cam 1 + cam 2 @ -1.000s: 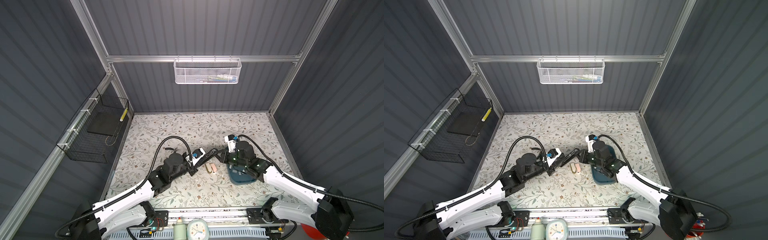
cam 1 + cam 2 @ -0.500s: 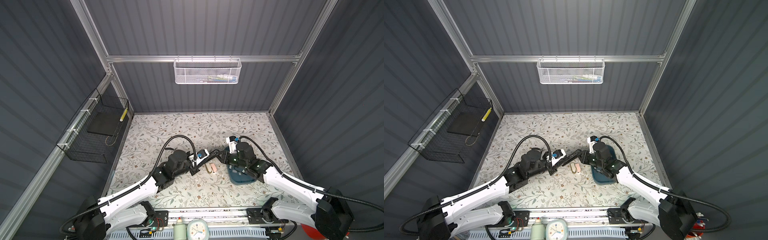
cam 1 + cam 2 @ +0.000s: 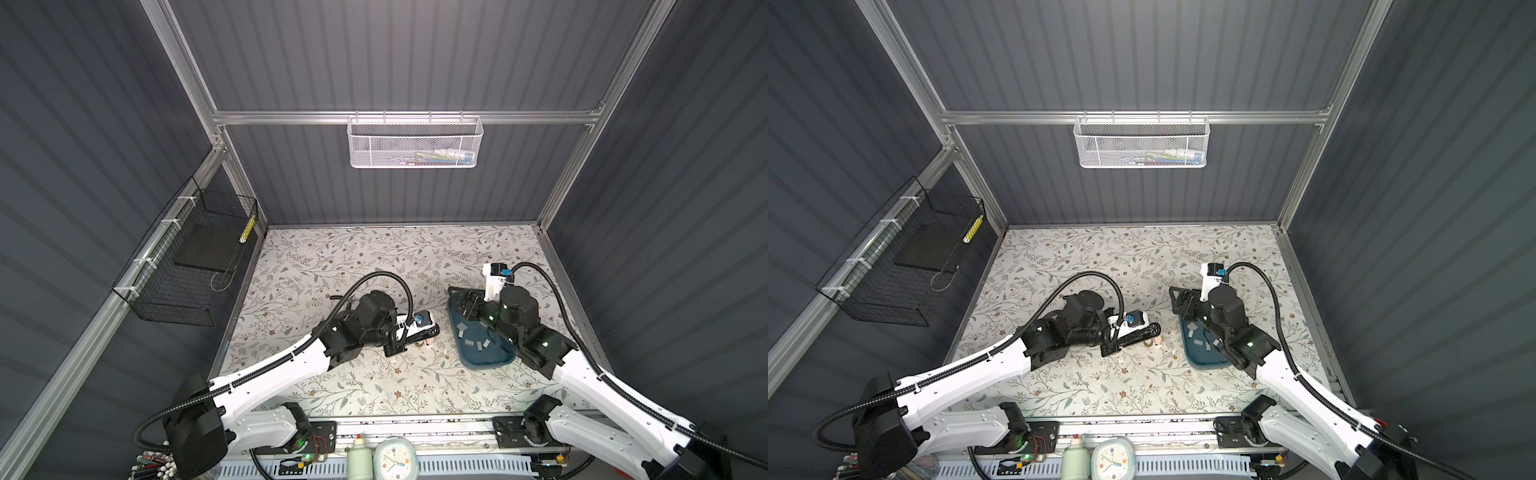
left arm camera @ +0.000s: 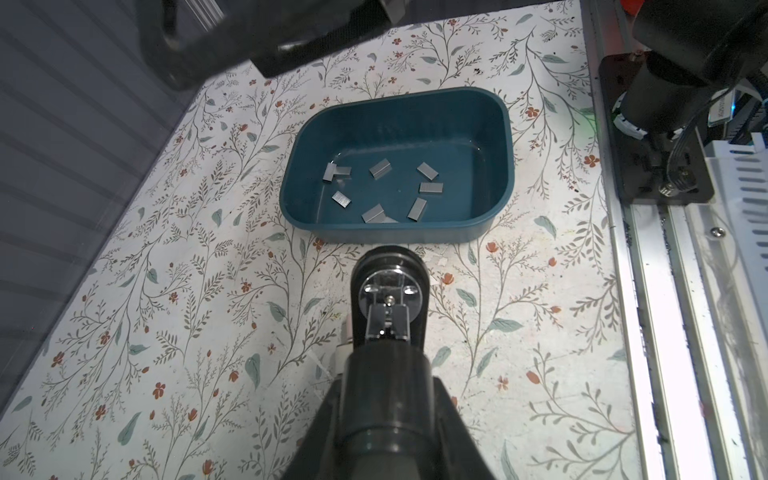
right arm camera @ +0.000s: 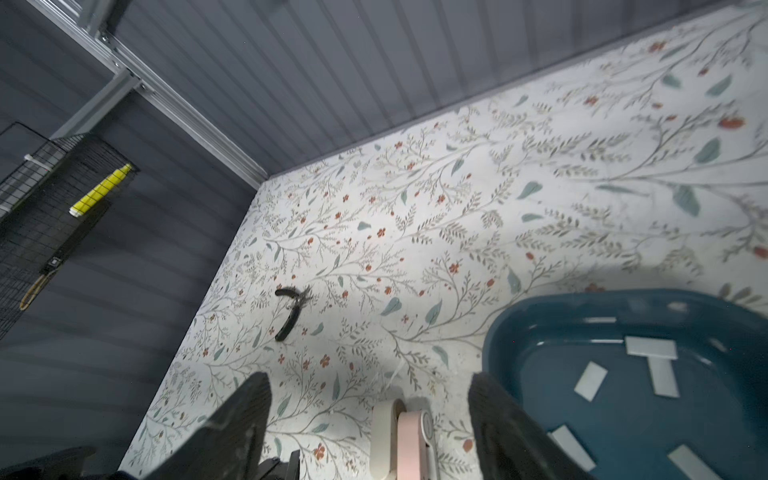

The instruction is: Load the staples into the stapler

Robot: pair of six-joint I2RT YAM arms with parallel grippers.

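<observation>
My left gripper point(image 3: 409, 337) point(image 4: 388, 409) is shut on a black stapler point(image 3: 415, 334) point(image 3: 1136, 336) point(image 4: 388, 270), held low and nearly level over the table. Its chrome front end points toward a teal tray point(image 3: 486, 366) point(image 3: 1204, 366) point(image 4: 399, 235) point(image 5: 540, 303). Several grey staples point(image 3: 469, 343) point(image 3: 1198, 343) point(image 4: 380, 168) point(image 5: 650, 347) lie loose in the tray. My right gripper point(image 3: 464, 305) point(image 3: 1183, 302) point(image 5: 370, 399) hangs open and empty above the tray's far left corner, apart from the stapler.
Two small staplers, one cream and one pink point(image 3: 429, 343) point(image 3: 1154, 341) point(image 5: 409, 440), lie on the floral table between the black stapler and the tray. A black plier-like tool point(image 5: 291, 307) lies farther left. Wire baskets hang on the left and back walls.
My right gripper has opened, let go of the stapler's front end and drawn back to the right over the tray. The left arm has brought the stapler down closer to the table.
</observation>
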